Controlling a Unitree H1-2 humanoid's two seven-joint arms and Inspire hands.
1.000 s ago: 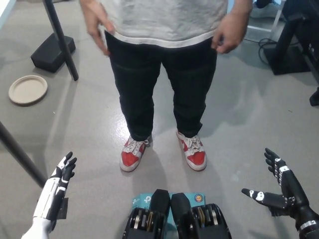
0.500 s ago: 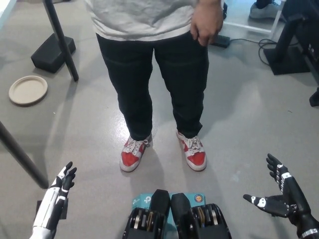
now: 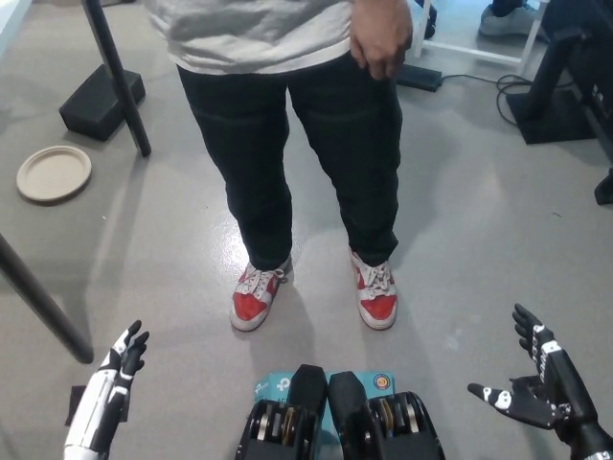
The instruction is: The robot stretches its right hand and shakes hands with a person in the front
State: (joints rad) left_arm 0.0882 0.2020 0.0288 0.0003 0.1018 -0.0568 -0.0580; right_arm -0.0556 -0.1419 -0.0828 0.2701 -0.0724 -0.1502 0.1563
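Note:
A person point(image 3: 287, 125) in a grey shirt, dark trousers and red-and-white shoes stands right in front of me. One hand of the person point(image 3: 380, 36) hangs in front of the waist; the other is out of view. My black right hand point(image 3: 538, 383) is low at the bottom right, open, fingers spread, well apart from the person. My white left hand point(image 3: 110, 388) rests at the bottom left, open, holding nothing.
A black stand with a slanted pole point(image 3: 115, 72) and a block base point(image 3: 101, 99) is at the upper left, with a tan paper plate point(image 3: 54, 172) on the floor beside it. Dark equipment and cables point(image 3: 560, 77) stand at the upper right.
The person shifted slightly; one hand came in front of the waist, the other left the view. Both my hands sank a little lower in the picture.

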